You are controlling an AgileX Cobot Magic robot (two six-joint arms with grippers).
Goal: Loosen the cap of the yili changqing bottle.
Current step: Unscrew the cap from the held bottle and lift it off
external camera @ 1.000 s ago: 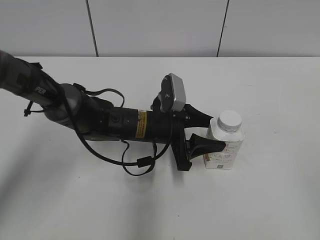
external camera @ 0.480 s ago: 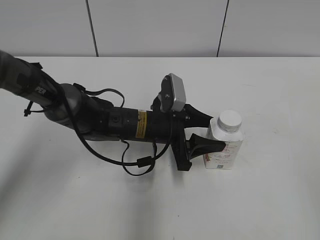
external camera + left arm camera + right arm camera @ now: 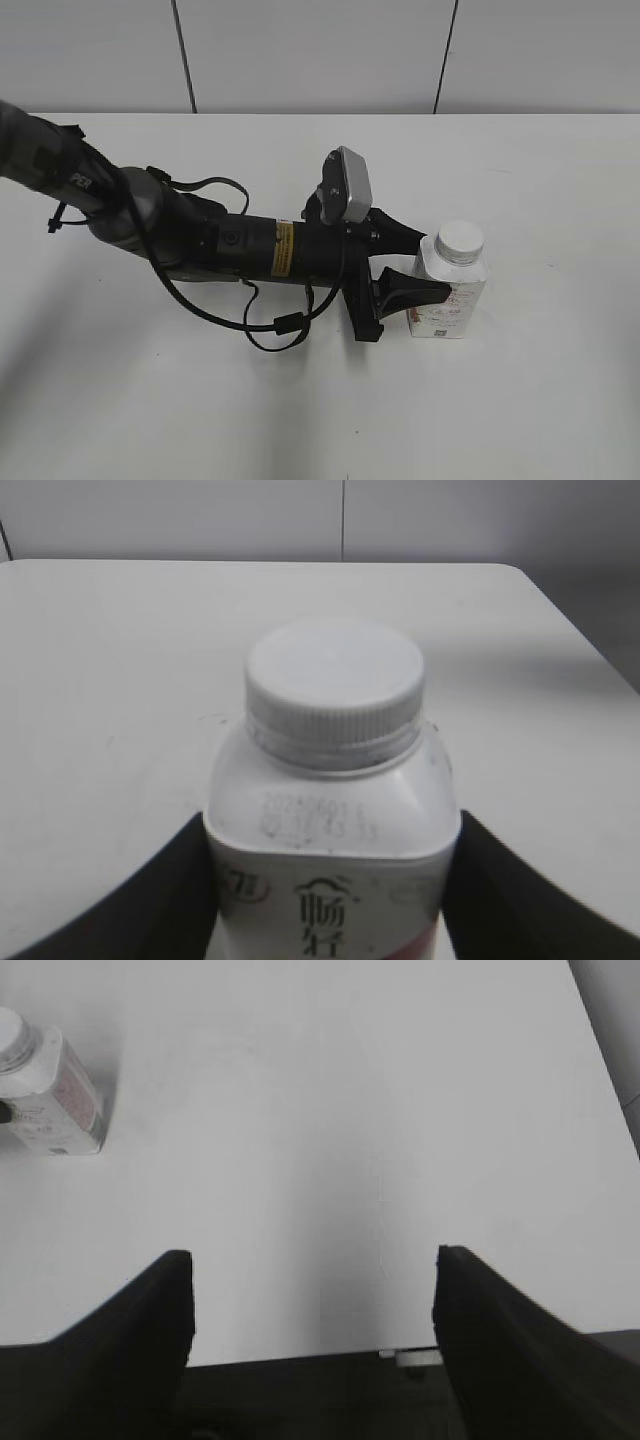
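White counter (image 3: 150, 420) fills the scene beneath a pale panelled wall (image 3: 320, 50), and nothing on it has shifted from the frames of a second and half a second before. The left arm (image 3: 200, 240), black with a yellow sticker and a looping cable, lies low across the counter from the left edge, in the same pose as earlier. Its left tool (image 3: 425, 265) is closed on the yili changqing bottle (image 3: 450, 290), one dark finger pressed against each flat side of the white body, as the left wrist view confirms. The bottle stands upright on the counter, right of centre, its red-pink label facing the exterior camera. The cap (image 3: 461, 240), white and ribbed at the rim, sits seated on the neck, clear of both fingers. The right tool (image 3: 310, 1340) shows only in its own wrist view, held above bare counter with its two dark fingers spread wide and gripping nothing; the bottle appears small at that view's upper left corner, well apart from it.
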